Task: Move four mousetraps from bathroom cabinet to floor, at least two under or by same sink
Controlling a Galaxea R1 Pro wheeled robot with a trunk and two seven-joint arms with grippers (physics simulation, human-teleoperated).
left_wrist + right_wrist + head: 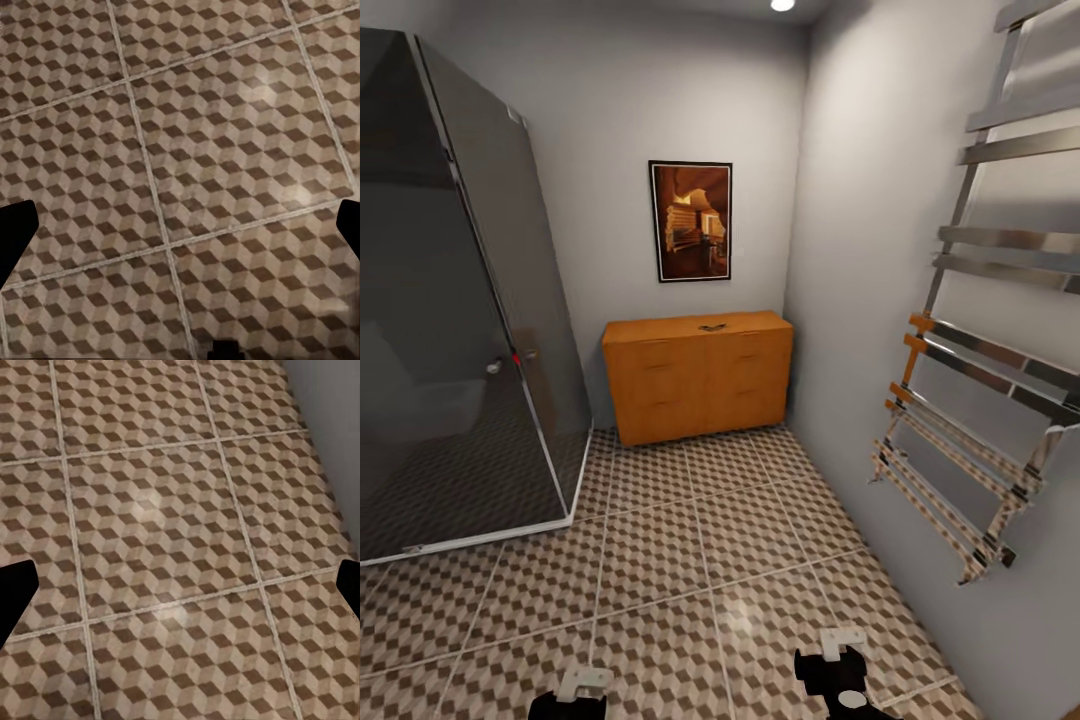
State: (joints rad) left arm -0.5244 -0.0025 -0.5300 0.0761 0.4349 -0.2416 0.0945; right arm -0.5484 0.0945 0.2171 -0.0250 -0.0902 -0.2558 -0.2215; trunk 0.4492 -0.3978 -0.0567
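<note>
Cube-patterned bathroom floor (690,570) runs to the cabinet (698,378) by the back wall; both grippers spread, empty.

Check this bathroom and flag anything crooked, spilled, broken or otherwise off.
Nothing stands out. The cabinet sits square against the back wall with its drawers shut, the picture hangs straight, the shower enclosure looks intact, and the bathroom floor shows no spills. A small dark item on the cabinet top is too small to identify.
</note>
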